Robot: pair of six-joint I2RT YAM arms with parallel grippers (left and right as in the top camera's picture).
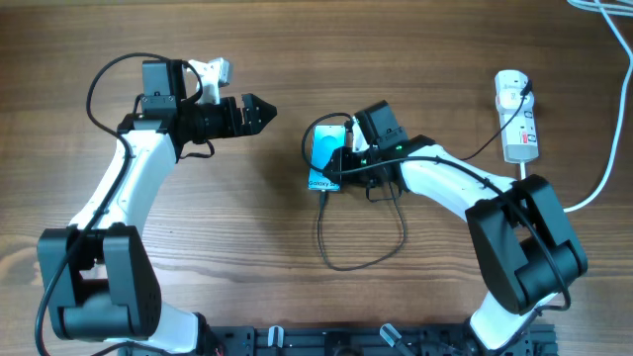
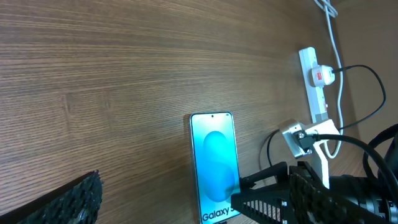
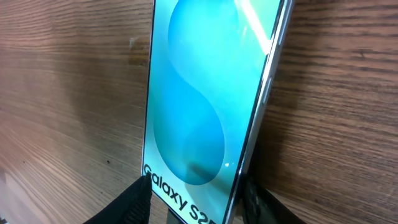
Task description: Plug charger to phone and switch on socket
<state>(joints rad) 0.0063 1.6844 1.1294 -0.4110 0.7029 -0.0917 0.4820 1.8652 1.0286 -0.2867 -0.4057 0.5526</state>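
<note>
Two tools: the left tool (image 1: 262, 112) stands wide and holds nothing, off to the left of the phone (image 1: 324, 148). The right tool (image 3: 194, 186) has its fingers by the phone's right long edge near the text end, and I cannot tell whether they press on it.
Layout: the phone lies flat on the desk (image 1: 247, 257), screen up. The charger (image 2: 380, 93) runs from the socket (image 1: 517, 124), well to the right of the phone, into a loose loop just below the phone's text end. Whether its tip is seated in the phone is hidden.
Slip of the phone: uneven finger pressure could twist or slide it on the smooth wood, probably levering the tip askew.
Snag on the loop: the cable seems to pass close by the right arm beside the phone, so a reach toward the socket could drag it and pull the tip out.
Half-seated tip: these views would hardly show it, and switching on would then charge nothing.
</note>
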